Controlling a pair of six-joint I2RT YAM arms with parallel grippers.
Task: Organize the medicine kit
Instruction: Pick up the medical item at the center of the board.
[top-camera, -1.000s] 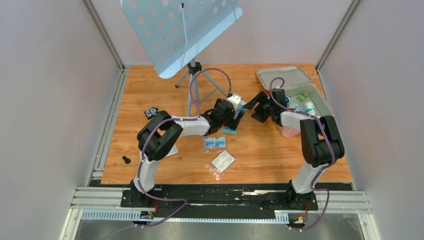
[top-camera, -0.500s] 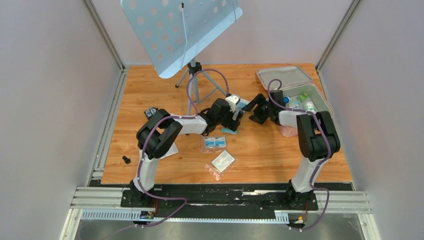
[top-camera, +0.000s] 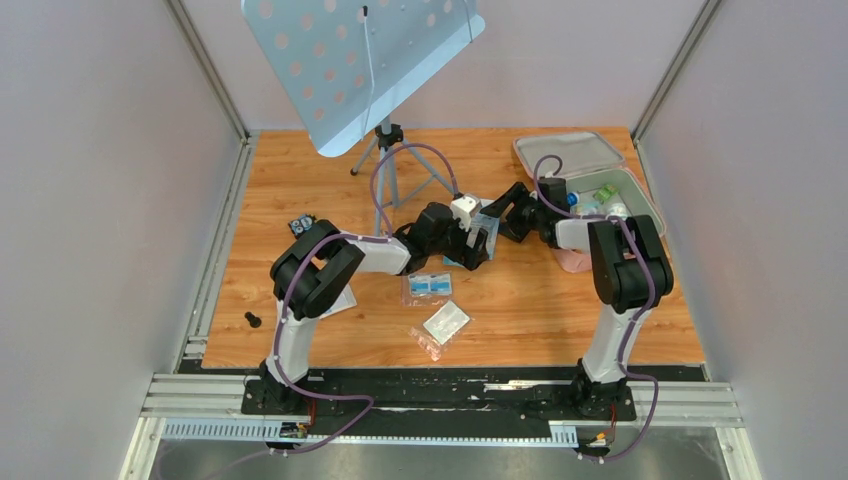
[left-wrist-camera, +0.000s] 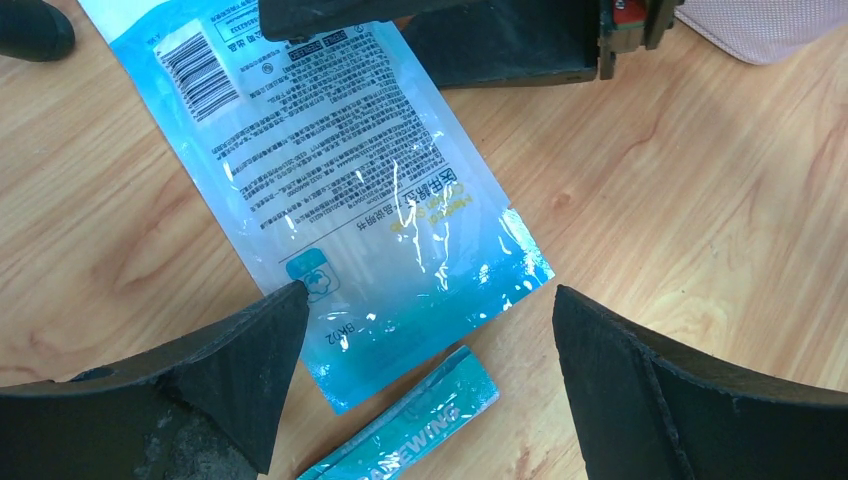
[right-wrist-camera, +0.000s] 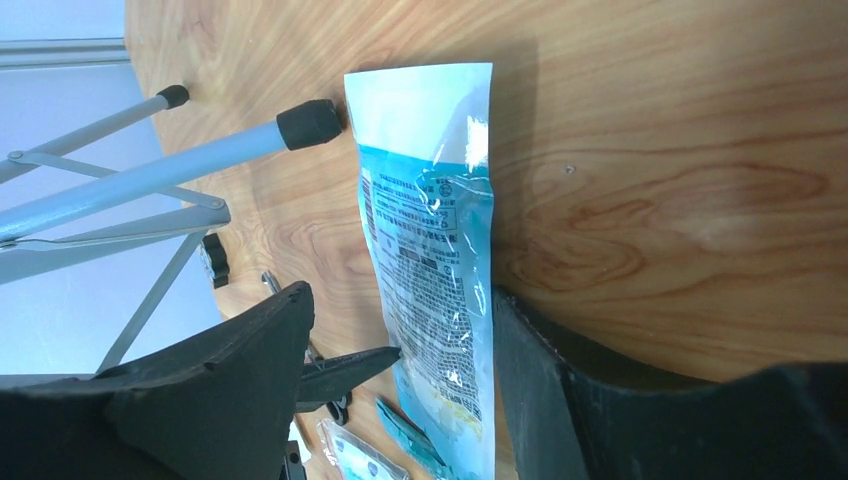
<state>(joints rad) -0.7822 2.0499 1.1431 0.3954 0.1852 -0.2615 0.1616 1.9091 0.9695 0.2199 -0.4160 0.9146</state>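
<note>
The kit (top-camera: 572, 155) lies open at the back right of the surface (top-camera: 300, 190), lid folded back, a few small bottles already inside. Both arms meet mid-surface over 1 blue-white packet (left-wrist-camera: 350, 170) lying flat.

The left hand (left-wrist-camera: 430, 300) hangs above the packet's near end, fingers fully apart and touching nothing. The right hand (right-wrist-camera: 400, 295) is part open astride the far end, 1 finger at the packet's edge and the other short of it. It does not look clamped.

The step looks like picking up this packet for the kit. A thin, flat packet is hard to lift, so the next move calls for 1 hand to pin or tip it while the other pinches an edge. A thin sachet (left-wrist-camera: 420, 420) lies just beside it, and 2 packets (top-camera: 428, 286) wait nearer the bases.
</note>
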